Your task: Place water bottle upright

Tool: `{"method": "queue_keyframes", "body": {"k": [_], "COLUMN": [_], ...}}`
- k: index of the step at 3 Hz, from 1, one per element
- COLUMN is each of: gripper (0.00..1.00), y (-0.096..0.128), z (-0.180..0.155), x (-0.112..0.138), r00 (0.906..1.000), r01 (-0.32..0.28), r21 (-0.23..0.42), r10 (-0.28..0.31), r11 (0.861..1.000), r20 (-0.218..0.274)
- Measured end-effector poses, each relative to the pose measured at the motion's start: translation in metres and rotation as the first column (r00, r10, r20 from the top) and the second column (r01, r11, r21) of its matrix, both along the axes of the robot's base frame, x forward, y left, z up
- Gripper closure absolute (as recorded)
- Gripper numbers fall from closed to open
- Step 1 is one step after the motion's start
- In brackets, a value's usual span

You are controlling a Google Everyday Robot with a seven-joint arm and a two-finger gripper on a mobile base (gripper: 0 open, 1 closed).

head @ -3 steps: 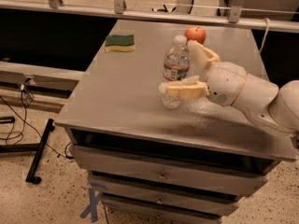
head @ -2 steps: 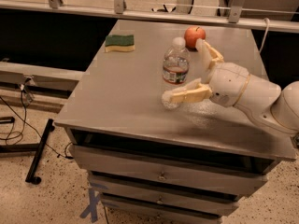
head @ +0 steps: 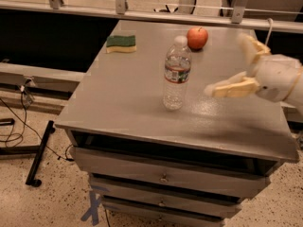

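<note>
Clear plastic water bottle [head: 176, 74]; matt grey table [head: 123, 93]; gripper [head: 226, 63] at right, fingers [head: 232, 86] matt cream

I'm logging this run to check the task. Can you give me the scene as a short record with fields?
water bottle: upright on the table, cap on, nothing gripping it
gripper: open, empty, above the table, apart from the bottle, toward the picture's right
apple: behind the bottle, near the far edge
sponge: far corner, picture's left
task state: bottle stands upright
</note>
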State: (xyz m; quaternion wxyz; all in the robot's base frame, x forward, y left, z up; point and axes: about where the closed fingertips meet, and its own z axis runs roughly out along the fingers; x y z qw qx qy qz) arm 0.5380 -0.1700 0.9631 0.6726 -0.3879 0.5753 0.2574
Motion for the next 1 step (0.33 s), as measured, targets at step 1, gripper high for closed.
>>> {"method": "queue_keyframes", "body": {"k": [1], "gripper": [0.00], "y": [-0.0181], "z": [0.0079], "x": [0.0044], "r00": [0.9996], "r01": [0.028], "r21": [0.003], "r10": [-0.028], "r11": [1.000], "r20": [0.010]}}
